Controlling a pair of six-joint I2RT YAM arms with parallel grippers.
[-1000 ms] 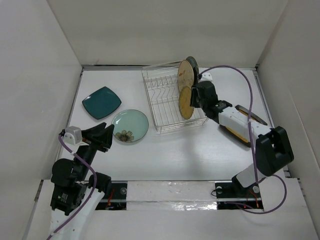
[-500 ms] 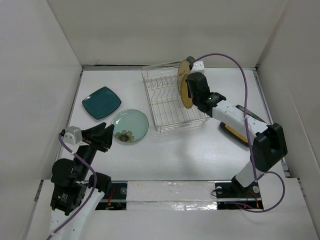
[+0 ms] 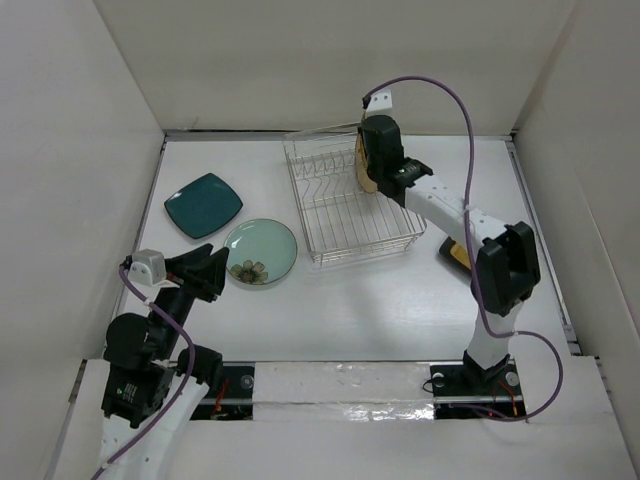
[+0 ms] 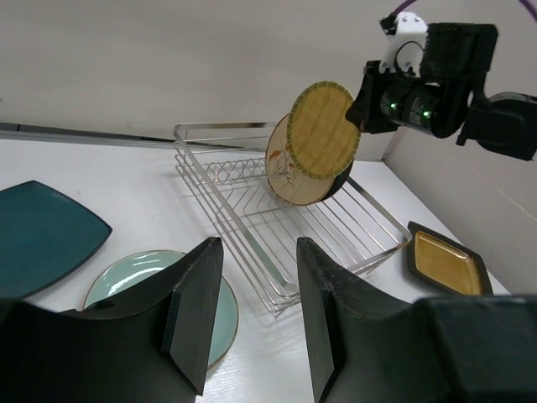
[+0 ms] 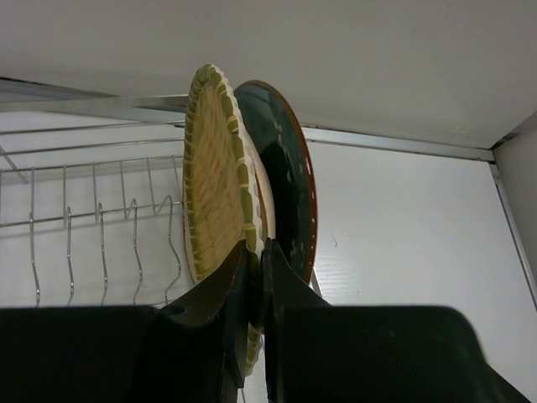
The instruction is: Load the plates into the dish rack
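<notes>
Right gripper pinches the small orange-yellow plate by its rim, upright above the dish rack's far end, against the tan plate. Left gripper hovers empty, fingers spread, near the pale green plate.

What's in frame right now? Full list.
dish rack: one, silver wire, far centre of table
small orange-yellow plate: one, on edge over the rack, gripped
tan bird plate: one, upright in rack
teal round plate: one, upright in rack, rearmost
teal square plate: one, flat, left of rack
pale green plate: one, flat, near-left of rack
black-rimmed yellow square plate: one, flat, right of rack
left tool: open, empty
right tool: shut on small plate
</notes>
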